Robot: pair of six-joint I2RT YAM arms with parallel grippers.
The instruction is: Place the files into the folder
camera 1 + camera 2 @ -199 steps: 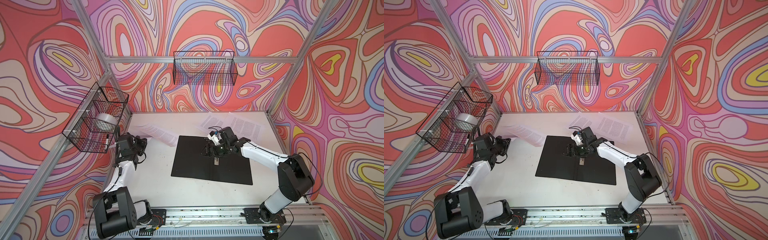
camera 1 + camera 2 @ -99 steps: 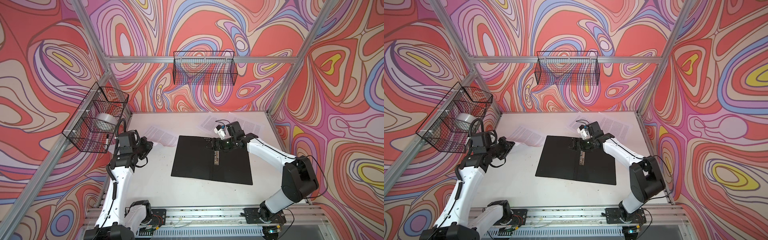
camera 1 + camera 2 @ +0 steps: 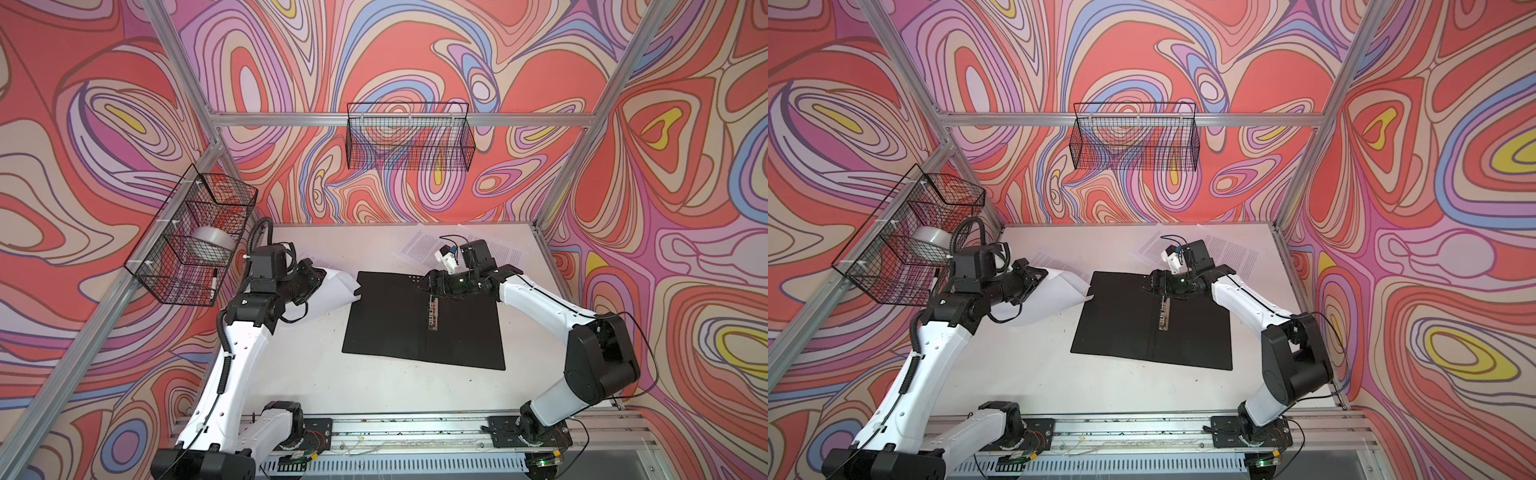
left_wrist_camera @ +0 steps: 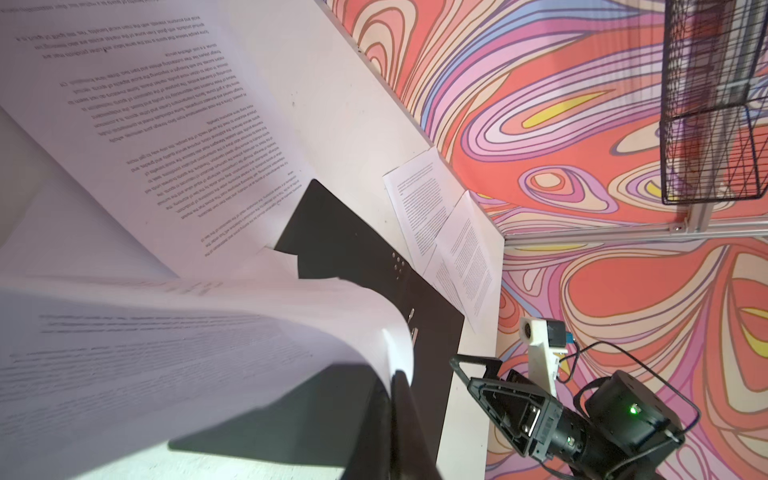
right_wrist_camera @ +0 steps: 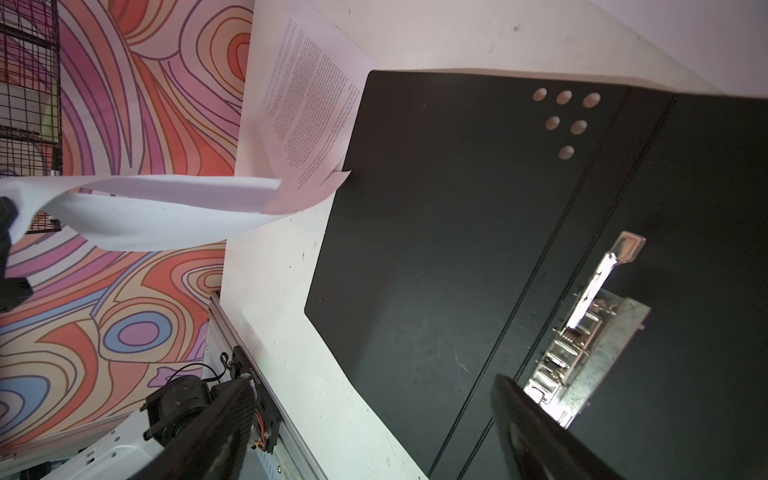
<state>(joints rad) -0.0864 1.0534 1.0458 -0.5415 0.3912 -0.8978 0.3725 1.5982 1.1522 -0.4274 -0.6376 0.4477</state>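
There — folder (image 3: 386, 320), spine (image 3: 424, 340) front-to-back

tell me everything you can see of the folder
The folder lies open and flat on the white table, matte black inside up, two panels either side of a creased spine. A metal clip with a shiny lever sits by the spine; six small dots mark its far edge. The open right gripper hovers over the clip's far end. The lifted files' corner nears its left edge.

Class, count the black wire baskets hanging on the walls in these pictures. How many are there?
2. One black wire basket hangs from the rail on the back wall; the second black wire basket hangs from the rail on the left wall. No others show; none seems hidden.
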